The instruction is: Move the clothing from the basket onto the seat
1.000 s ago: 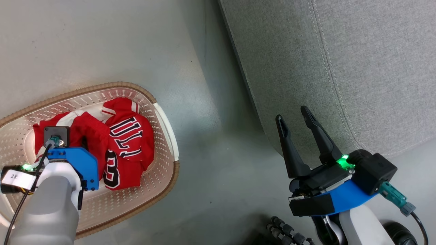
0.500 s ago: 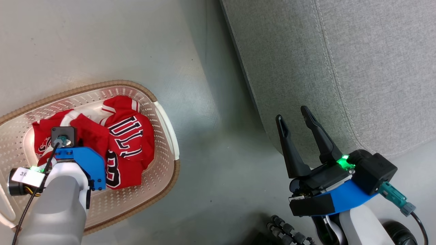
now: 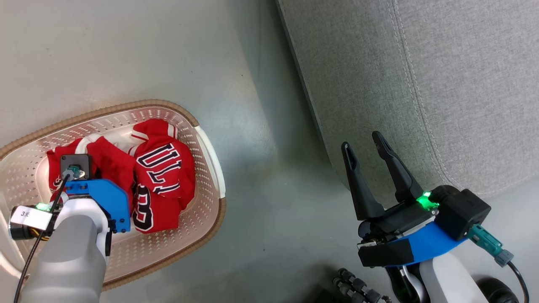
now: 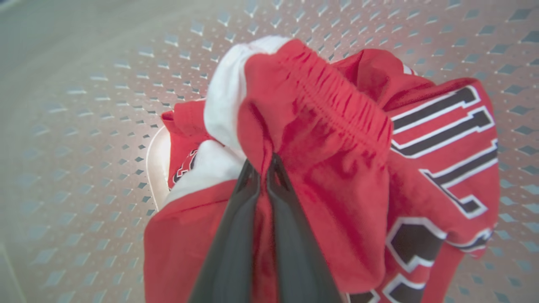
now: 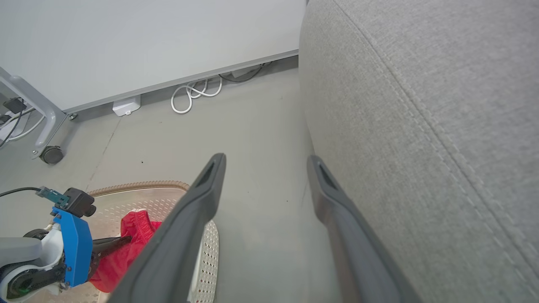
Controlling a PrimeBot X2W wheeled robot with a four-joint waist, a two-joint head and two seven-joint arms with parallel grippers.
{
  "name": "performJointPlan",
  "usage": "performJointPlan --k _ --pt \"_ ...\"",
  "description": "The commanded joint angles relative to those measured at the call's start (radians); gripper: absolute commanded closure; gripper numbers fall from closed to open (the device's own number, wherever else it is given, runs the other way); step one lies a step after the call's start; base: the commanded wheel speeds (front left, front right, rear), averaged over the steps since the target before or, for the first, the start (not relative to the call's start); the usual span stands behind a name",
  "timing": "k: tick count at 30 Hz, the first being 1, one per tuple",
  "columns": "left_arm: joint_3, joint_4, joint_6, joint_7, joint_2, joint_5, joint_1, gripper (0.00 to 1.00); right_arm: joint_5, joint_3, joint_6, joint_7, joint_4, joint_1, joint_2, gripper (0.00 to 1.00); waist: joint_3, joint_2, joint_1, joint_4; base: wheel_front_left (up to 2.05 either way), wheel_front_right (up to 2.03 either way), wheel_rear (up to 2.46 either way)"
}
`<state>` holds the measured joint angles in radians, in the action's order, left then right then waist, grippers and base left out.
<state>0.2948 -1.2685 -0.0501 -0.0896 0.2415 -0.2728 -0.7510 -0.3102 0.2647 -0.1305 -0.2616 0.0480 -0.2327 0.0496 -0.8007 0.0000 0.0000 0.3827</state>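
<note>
- Drawn up tighter around the left fingers than a second ago: plain red garment. Basket and seat both shifted slightly rightward in the head view, so a camera turn and no move of either.
- Underfoot, a smooth grey floor with a dull sheen. Beyond it, a pale wall panel with a metal strip along its foot, a looped white cable and a small white box lying against it, and a black caster off to one side.
- Basket standing on the floor near the seat, a strip of floor between them. Cream plastic, rounded-rectangular, peppered with small holes, brown ribbed band round the rim.
- Clothing within the basket walls: soft, crumpled red cloth. Plain garment with a gathered elastic edge and white trim. Jersey beside it with black letters edged in white.
- Left fingers pressed together on a fold of the plain red garment, cloth pinched between dark, smooth, tapering blades.
- Right fingers spread wide, holding nothing, above the floor just beside the seat's edge.
- Seat: grey upholstery, coarse weave, rounded corner, stitched seam line.
</note>
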Motion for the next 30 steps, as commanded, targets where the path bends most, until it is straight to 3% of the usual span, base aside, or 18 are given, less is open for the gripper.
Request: performJointPlan --k 1,10,30 --pt "0.001 -0.002 0.005 -0.004 -0.002 -0.002 -0.015 1.0 0.002 -0.003 0.0 -0.005 0.003 -0.016 0.001 0.0 0.003 0.0 0.0 -0.003 0.0 0.0 0.0" --pt "0.01 -0.002 0.033 -0.037 -0.045 -0.022 -0.015 1.0 0.034 -0.016 0.0 -0.005 0.011 -0.026 0.001 0.0 0.057 0.0 0.0 -0.055 0.0 0.0 0.0" --pt "0.069 -0.009 0.116 -0.136 -0.163 -0.04 0.07 1.0 0.12 -0.058 0.0 -0.005 0.069 0.018 0.002 0.0 0.326 0.0 0.0 -0.203 0.0 0.0 0.0"
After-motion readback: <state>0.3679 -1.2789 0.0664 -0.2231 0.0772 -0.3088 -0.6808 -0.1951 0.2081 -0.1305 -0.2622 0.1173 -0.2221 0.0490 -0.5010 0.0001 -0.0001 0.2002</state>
